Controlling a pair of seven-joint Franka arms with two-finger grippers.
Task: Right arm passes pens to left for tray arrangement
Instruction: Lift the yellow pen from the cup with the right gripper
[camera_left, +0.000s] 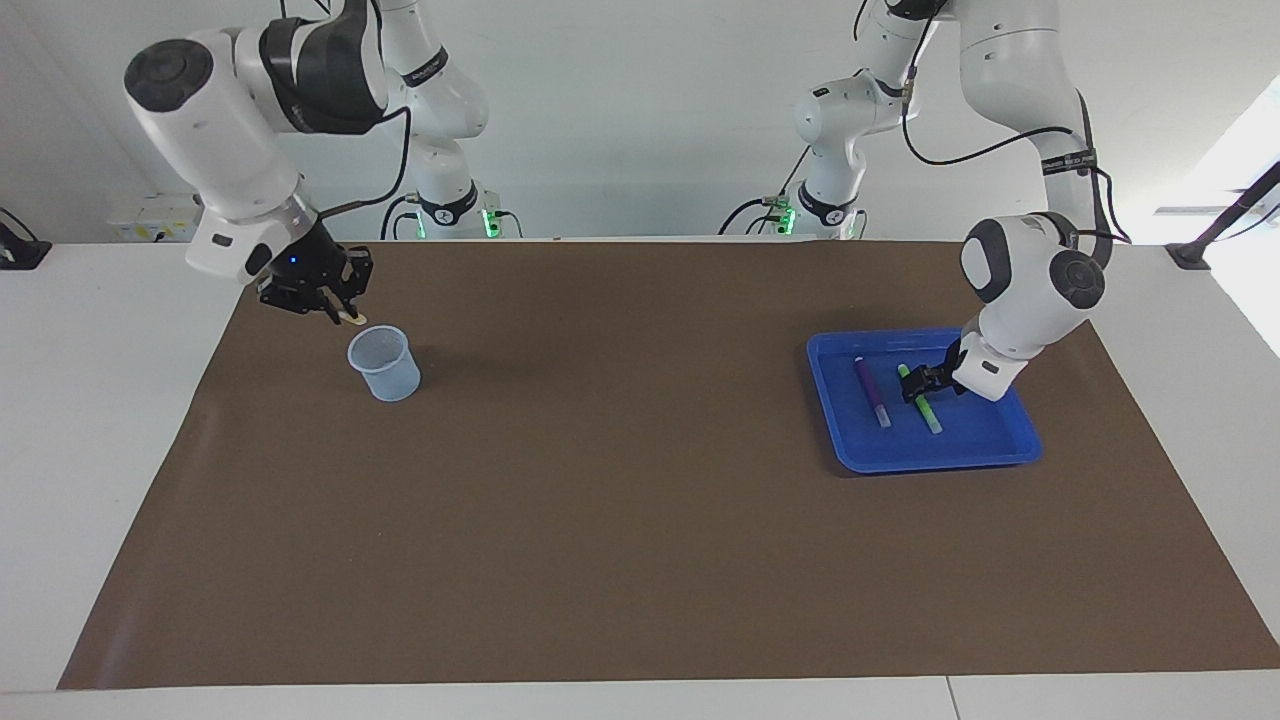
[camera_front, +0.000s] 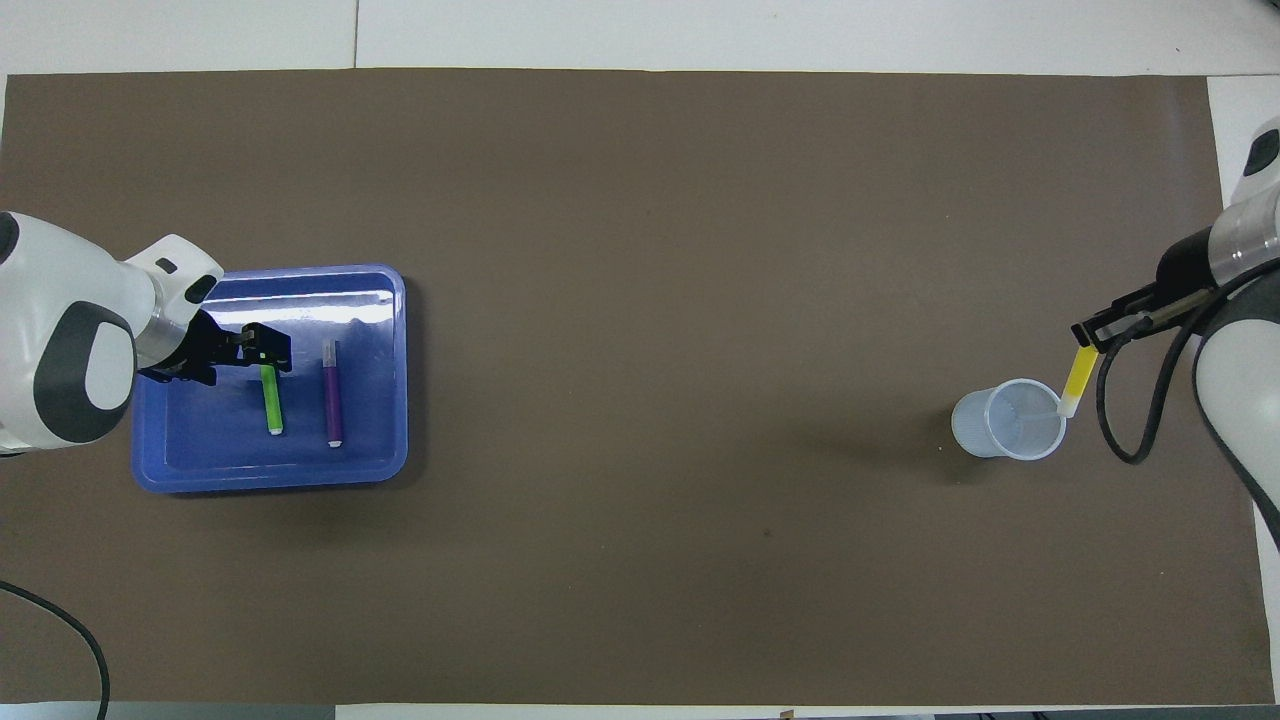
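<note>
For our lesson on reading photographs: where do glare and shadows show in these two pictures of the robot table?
Overhead view: a white streak of glare lies across the shallow bright blue plastic tray, on its floor at the edge farthest from the robots; a soft shadow spreads on the brown mat beside the small translucent bluish cup. Facing view: bright daylight washes out the corner at the left arm's end; the cup casts a faint shadow.

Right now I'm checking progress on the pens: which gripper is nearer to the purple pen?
Left. The left gripper is open over the tray beside the green pen, next to the purple pen. The right gripper holds the yellow pen above the cup.
</note>
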